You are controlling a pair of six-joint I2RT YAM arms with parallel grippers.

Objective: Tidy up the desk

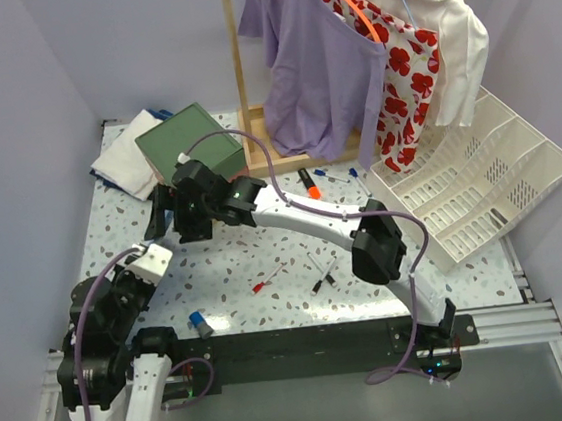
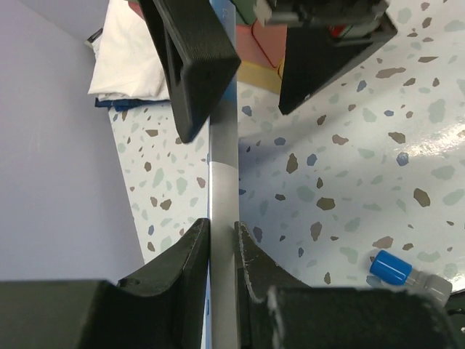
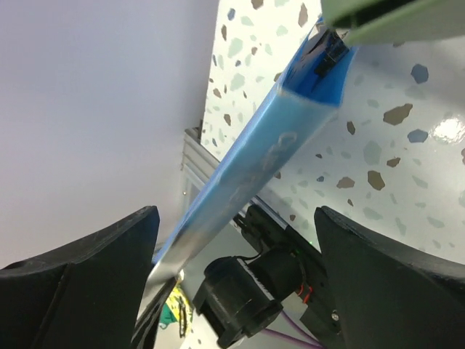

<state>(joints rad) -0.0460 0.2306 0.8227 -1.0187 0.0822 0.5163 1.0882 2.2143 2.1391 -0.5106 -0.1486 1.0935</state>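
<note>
The desk (image 1: 264, 242) is a white speckled tabletop. My left gripper (image 2: 221, 229) is shut on a long thin flat strip (image 2: 224, 145), grey edge-on in the left wrist view. In the right wrist view the strip (image 3: 261, 156) is blue with a silvery lower end. My right gripper (image 3: 236, 214) is open, with its fingers (image 2: 192, 51) on either side of the strip's far end. In the top view both grippers meet at the left of the desk, right gripper (image 1: 165, 211) above left gripper (image 1: 155, 239). The strip is mostly hidden there.
A green-topped box (image 1: 190, 143) and folded white cloth (image 1: 125, 164) lie at the back left. An orange marker (image 1: 309, 183), pens (image 1: 323, 271) and a blue-capped item (image 1: 201, 324) are scattered. A white slotted file tray (image 1: 479, 180) leans at right, under clothes on a wooden rack (image 1: 345, 53).
</note>
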